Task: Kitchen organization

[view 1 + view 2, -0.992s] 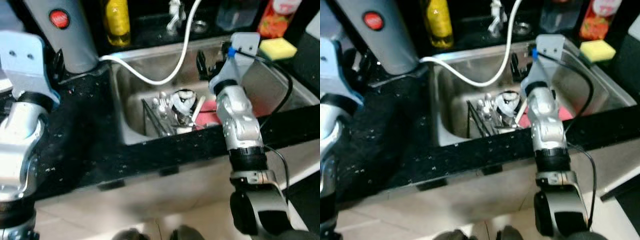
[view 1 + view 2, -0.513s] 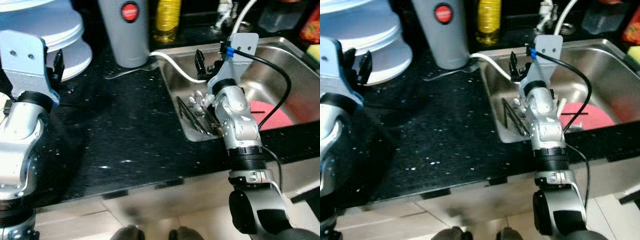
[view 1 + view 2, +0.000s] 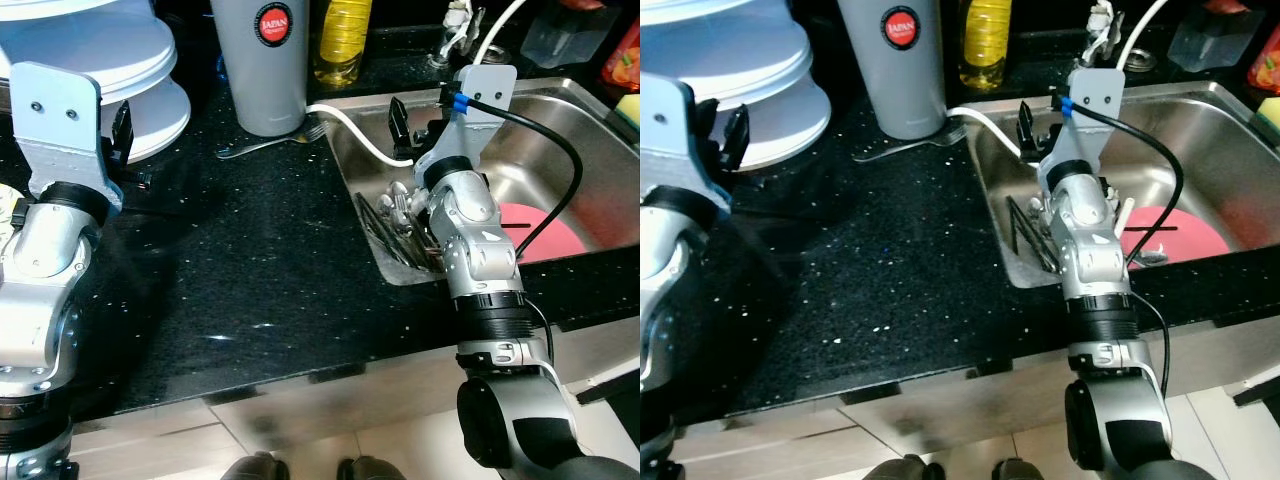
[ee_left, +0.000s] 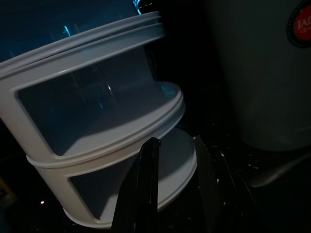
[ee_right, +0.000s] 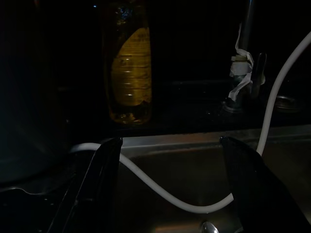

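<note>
Over the far left corner of the steel sink [image 3: 560, 130], my right gripper [image 3: 415, 125] hangs with its two black fingers spread wide apart and nothing between them; in the right wrist view they frame a white hose [image 5: 194, 204] that sags in a loop from the counter into the basin. Below my forearm loose cutlery and long dark utensils lie in the sink, and a pink plate [image 3: 535, 230] lies on the basin floor just to the right of the arm. Behind the sink stand a bottle of yellow oil [image 3: 343, 40] and a tap [image 5: 240, 63] wrapped with white tape near its base. On the black speckled countertop [image 3: 250, 270] to the left of the sink stands a tall grey canister [image 3: 262, 65] with a round red label, and a metal fork [image 3: 268, 145] lies on the counter just in front of it. My left gripper [image 4: 177, 179] is raised at the far left of the counter, pointing at a white tiered stand [image 3: 100, 70] with round shelves; its fingers are a narrow gap apart, holding nothing, with the tips close to the lowest shelf, though I cannot tell if they touch it.
</note>
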Robot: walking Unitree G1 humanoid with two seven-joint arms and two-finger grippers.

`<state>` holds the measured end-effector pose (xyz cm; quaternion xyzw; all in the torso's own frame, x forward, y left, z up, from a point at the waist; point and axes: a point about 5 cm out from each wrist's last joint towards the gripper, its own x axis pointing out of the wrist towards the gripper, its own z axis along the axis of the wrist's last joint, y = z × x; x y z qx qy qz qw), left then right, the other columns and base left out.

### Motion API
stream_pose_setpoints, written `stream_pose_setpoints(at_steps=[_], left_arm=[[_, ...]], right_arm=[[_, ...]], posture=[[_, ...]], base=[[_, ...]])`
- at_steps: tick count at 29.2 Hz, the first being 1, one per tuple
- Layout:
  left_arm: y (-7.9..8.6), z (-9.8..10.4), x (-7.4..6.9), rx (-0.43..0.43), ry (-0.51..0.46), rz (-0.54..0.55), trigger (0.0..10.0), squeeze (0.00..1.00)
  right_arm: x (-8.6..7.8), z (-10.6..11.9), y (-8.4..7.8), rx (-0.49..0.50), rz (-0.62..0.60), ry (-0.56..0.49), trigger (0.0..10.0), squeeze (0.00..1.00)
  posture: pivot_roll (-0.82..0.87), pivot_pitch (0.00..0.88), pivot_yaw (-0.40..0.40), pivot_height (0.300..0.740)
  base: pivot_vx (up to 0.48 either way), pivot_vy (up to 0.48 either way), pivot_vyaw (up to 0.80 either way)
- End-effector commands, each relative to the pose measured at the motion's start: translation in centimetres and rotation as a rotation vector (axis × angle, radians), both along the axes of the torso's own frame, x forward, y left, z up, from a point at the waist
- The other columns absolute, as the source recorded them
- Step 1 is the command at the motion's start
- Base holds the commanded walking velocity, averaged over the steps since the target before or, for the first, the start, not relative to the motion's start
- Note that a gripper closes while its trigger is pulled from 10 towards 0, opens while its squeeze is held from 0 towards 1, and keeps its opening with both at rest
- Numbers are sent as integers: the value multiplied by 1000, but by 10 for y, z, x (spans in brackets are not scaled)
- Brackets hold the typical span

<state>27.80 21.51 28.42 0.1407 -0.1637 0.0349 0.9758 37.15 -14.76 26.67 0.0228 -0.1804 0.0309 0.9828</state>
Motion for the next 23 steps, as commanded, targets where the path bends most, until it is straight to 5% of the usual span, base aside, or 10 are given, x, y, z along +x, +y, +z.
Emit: stream_pose_setpoints(at_steps=[1,15,21,23], left_arm=[[1,-4,0,4,18,11,10000,0],[10,-7,2,-7,69,42,10000,0],[41,-23,2,7,262,145,10000,0],[62,-30,-2,-109,361,194,10000,0]], right_arm=[[0,-1,-1,-12,-8,-2,10000,0],[-1,-2,-2,-12,-12,1,10000,0],[-1,-3,-3,-15,-11,2,10000,0],[-1,-3,-4,-20,-14,2,10000,0]], posture=[[51,81,34,740],[51,87,36,740],[60,89,45,740],[61,91,48,740]], base=[[0,-424,0],[0,-30,0],[0,0,0],[0,0,0]])
